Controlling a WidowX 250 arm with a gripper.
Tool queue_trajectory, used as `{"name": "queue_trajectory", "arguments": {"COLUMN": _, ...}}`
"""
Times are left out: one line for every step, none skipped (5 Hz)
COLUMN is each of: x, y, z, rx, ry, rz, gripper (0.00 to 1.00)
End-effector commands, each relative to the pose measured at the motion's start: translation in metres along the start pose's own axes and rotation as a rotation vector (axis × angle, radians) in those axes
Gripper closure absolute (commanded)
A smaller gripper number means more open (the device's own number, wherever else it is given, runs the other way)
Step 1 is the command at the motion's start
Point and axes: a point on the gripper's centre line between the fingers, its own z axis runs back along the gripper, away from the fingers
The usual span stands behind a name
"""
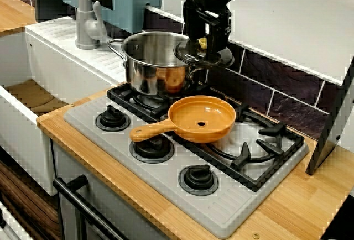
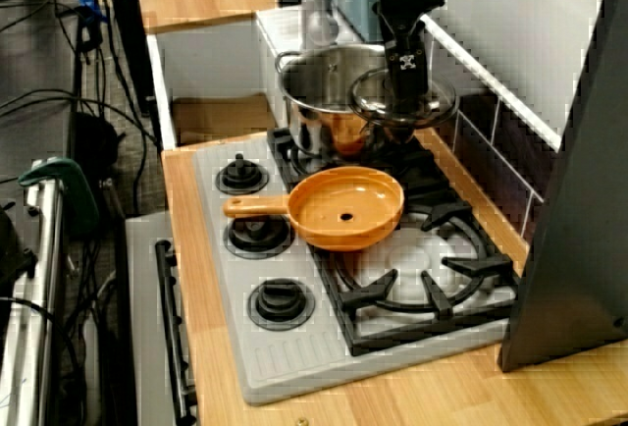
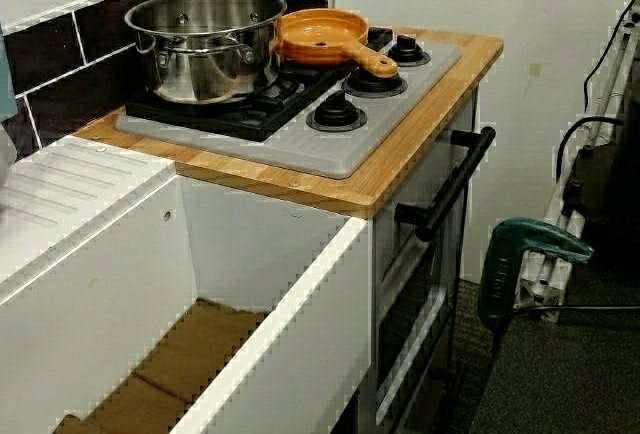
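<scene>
So here's where it stands from my spot by the counter. The gripper [image 1: 203, 45] is clenched on the yellow knob [image 1: 202, 43] of the glass lid [image 1: 188, 53], holding it roughly level at about rim height of the steel pot [image 1: 152, 68]. The lid isn't seated. In the view from the front of the stove it only overlaps the pot's right-hand edge, and most of it hangs out toward the dark wall tiles [image 1: 287, 93]. I can't tell whether it's touching the rim.

So I'd call the pot mostly uncovered right now, with the lid neither set on the pot nor put down anywhere else. The pot sits on the back burner nearest the sink [image 3: 90, 254]. The orange frying pan [image 1: 202, 119] is on the grate just in front of it, handle pointing at the burner dials [image 1: 198, 178], and nothing is touching it.
</scene>
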Motion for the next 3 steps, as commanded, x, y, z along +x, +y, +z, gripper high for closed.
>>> {"name": "queue_trajectory", "arguments": {"x": -0.005, "y": 0.004, "z": 0.031, "rx": 0.006, "ry": -0.065, "rz": 0.004, "gripper": 0.00}}
{"name": "queue_trajectory", "arguments": {"x": -0.008, "y": 0.003, "z": 0.035, "rx": 0.005, "ry": -0.062, "rz": 0.004, "gripper": 0.00}}
{"name": "queue_trajectory", "arguments": {"x": -0.010, "y": 0.003, "z": 0.043, "rx": -0.003, "ry": -0.071, "rz": 0.005, "gripper": 0.00}}
